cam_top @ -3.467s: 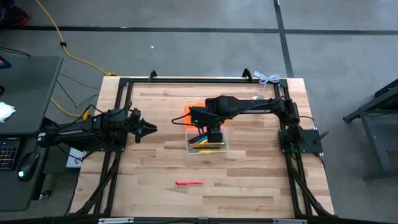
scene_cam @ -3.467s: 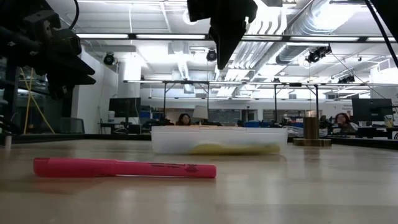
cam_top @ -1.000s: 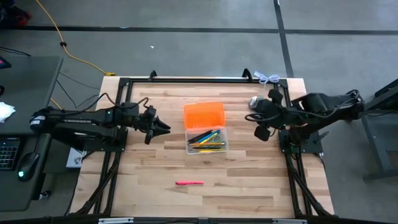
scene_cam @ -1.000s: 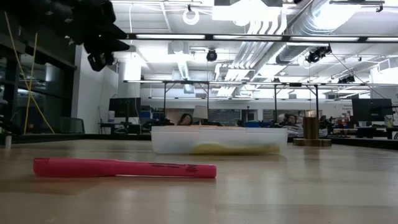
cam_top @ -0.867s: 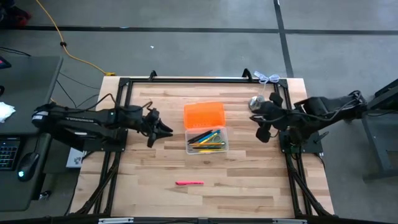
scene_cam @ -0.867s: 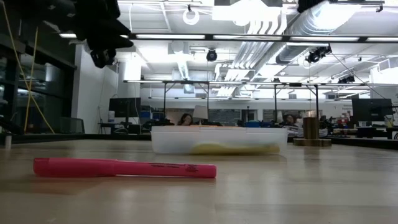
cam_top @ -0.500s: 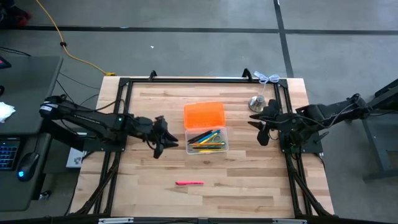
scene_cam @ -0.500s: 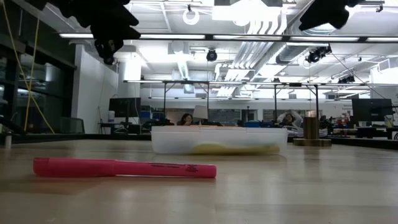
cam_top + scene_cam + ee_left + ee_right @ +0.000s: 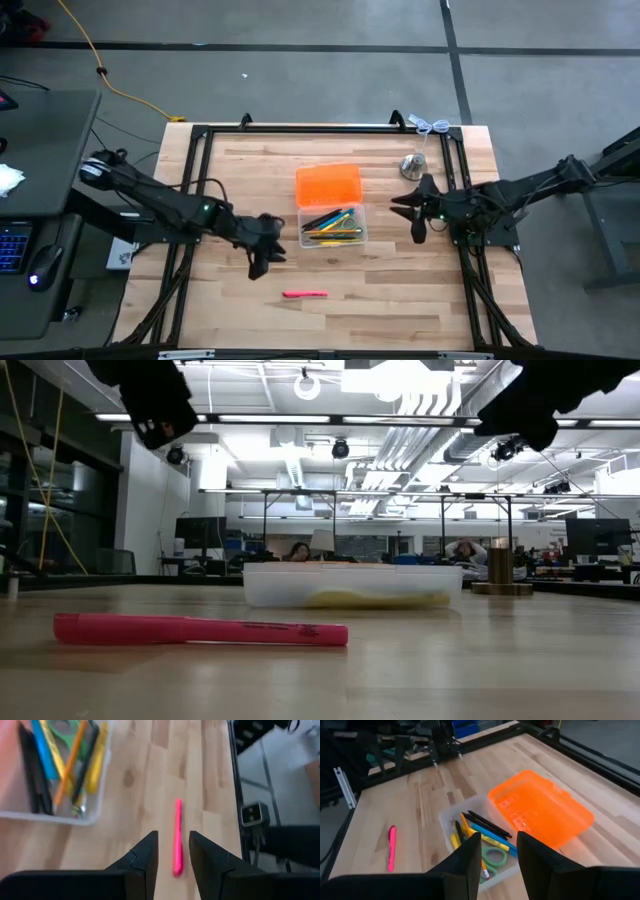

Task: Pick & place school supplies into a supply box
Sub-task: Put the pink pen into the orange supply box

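High view from overhead: the left pincer (image 9: pixel 270 252), its fingers slightly spread and empty, hangs over the bench (image 9: pixel 240 310) to the left of the box (image 9: pixel 333 226) and a pink marker (image 9: pixel 304 294), pointed toward the marker. The left wrist view shows the marker lying just ahead of the two fingers. The right pincer (image 9: pixel 413 212), also spread and empty, waits at the right side of the bench, near a silver bell-shaped object (image 9: pixel 412 166).

The clear box sits mid-bench with its orange lid (image 9: pixel 328 184) folded open behind it. Inside lie black, blue, yellow and orange pens and green-handled scissors (image 9: pixel 494 856). The task looks nearly done: only the pink marker appears to be left outside.

The bench is pale wooden planks in a black frame, on a grey concrete floor with a yellow cable. The low view shows a large bright workshop beyond, with ceiling ducts, desks and seated people far off.
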